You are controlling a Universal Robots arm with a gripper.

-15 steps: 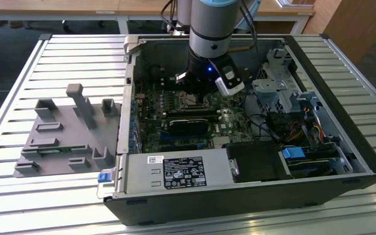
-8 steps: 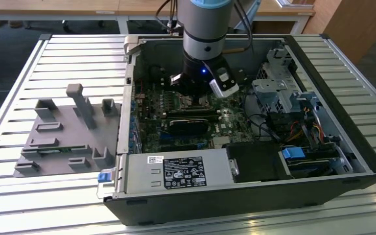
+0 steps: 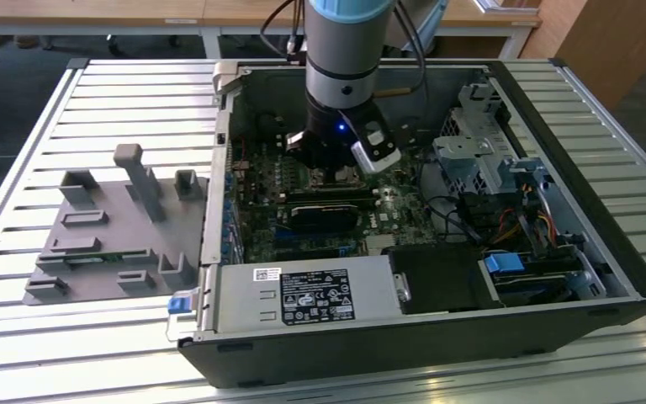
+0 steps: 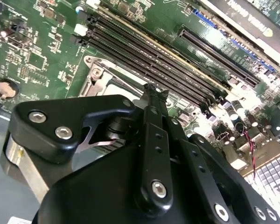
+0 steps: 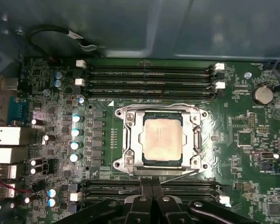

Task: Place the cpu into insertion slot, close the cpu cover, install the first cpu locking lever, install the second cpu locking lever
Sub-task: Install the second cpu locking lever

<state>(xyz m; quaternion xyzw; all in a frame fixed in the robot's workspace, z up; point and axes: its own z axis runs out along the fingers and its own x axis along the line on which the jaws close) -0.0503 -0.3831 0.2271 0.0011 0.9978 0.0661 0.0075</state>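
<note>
In the first wrist view the cpu (image 5: pixel 162 139), a pale silvery square, lies flat in the insertion slot (image 5: pixel 119 163) on the green motherboard. The cpu cover (image 5: pixel 131 135), a silvery frame, lies down around the chip. A thin metal lever (image 5: pixel 177 173) runs along the socket side nearest my fingers. My gripper (image 5: pixel 152 185) is shut with its black fingers together, just beside that side of the socket. The second wrist view shows a fingertip (image 4: pixel 155 91) close above the socket corner (image 4: pixel 95 77). In the exterior view the gripper (image 3: pixel 335 172) reaches down into the open computer case.
Long black memory slots (image 5: pixel 149 74) flank the socket on two sides. Upright capacitors (image 5: pixel 76 131) stand beside it. The case holds a power supply (image 3: pixel 300 295), a drive cage (image 3: pixel 474 160) and cables (image 3: pixel 525 227). A grey fixture (image 3: pixel 110 227) sits on the slatted table at the exterior view's left.
</note>
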